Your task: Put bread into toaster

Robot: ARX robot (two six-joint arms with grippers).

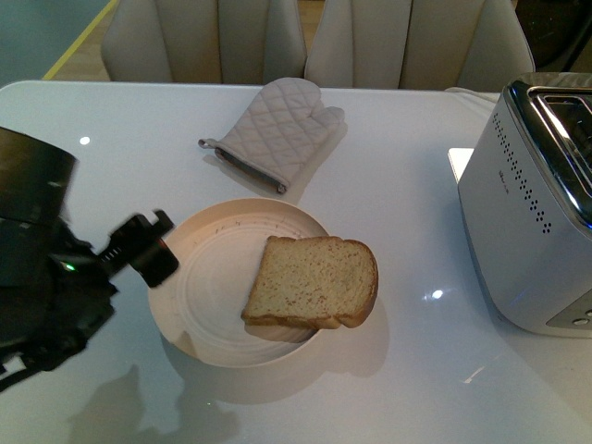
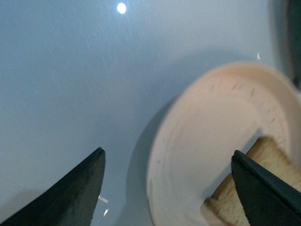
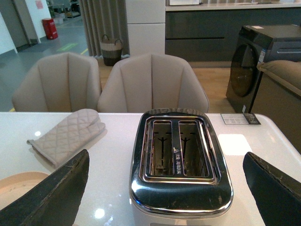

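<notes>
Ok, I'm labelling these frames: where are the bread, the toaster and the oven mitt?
bread (image 1: 310,282), front view, middle of the crumb.
toaster (image 3: 178,150), right wrist view, chrome bar between slots.
oven mitt (image 1: 277,129), front view, quilted palm.

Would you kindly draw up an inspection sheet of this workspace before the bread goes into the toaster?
Surface: glossy white table, with light glare spots.
Job's things: one bread slice lies flat on a cream plate, overhanging its rim on the toaster side. The toaster stands on the robot's right, apart from the plate, and both slots are empty in the right wrist view.
Clutter: a quilted oven mitt lies beyond the plate.
End effectors: left end effector open and empty at the plate's edge. Right end effector open and empty, facing the toaster.
Cables: nothing seen.
Surroundings: two beige chairs behind the table.
</notes>
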